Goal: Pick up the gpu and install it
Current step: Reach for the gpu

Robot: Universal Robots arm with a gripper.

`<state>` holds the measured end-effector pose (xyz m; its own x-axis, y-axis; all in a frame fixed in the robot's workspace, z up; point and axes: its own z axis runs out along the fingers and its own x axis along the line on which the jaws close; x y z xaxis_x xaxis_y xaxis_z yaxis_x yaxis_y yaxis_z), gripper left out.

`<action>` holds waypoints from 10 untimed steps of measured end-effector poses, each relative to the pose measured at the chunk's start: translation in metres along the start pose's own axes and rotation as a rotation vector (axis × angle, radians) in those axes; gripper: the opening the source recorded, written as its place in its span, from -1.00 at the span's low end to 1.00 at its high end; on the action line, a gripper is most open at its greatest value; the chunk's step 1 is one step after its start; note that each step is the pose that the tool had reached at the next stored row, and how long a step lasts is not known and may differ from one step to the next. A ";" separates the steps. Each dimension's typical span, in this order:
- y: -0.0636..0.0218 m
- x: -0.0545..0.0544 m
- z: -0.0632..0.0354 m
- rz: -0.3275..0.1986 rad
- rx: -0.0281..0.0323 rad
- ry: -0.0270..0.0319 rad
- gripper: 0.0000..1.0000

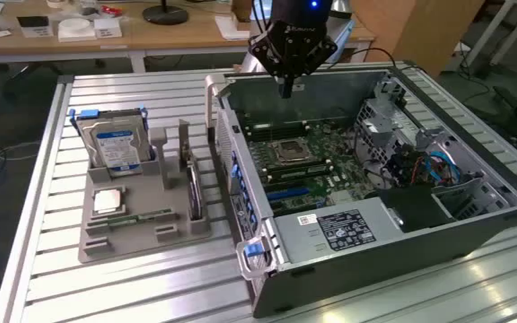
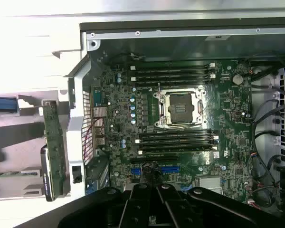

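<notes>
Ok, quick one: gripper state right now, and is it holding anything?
The gripper: fingers closed, holding nothing, above the open computer case; the gpu stands in the grey holder.

Bench (image 1: 142, 91): ribbed pale metal slats, with bright glare at 5 o'clock.
Wooden desk (image 1: 182, 37): at 11 o'clock, light wood, carrying papers and a black round base (image 1: 165, 13).
Cabinet (image 1: 420, 27): at 1 o'clock, brown wood.
Floor (image 1: 7, 121): at 9 o'clock, dark grey.

At the exterior view's left, the hard drive (image 1: 115, 145) and the gpu (image 1: 193, 192) are stood in a holder (image 1: 132, 237); the case (image 1: 402, 259) is set just to its right.
</notes>
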<state>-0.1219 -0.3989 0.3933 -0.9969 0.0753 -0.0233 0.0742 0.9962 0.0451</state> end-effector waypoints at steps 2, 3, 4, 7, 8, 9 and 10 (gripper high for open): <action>0.0000 0.000 0.0000 0.000 0.0000 0.0000 -0.79; 0.0000 0.000 0.0000 0.000 0.0000 0.0000 -0.79; 0.0000 0.000 0.0000 0.000 0.0000 0.0000 -0.79; 0.0000 0.000 0.0000 0.000 0.0000 0.0000 -0.79; 0.0000 0.000 0.0000 0.000 0.0000 0.0000 -0.79; 0.0000 0.000 0.0000 0.000 0.0000 0.0000 -0.79; 0.0000 0.000 0.0000 0.000 0.0000 0.0000 -0.79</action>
<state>-0.1220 -0.3988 0.3933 -0.9969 0.0752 -0.0233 0.0741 0.9962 0.0451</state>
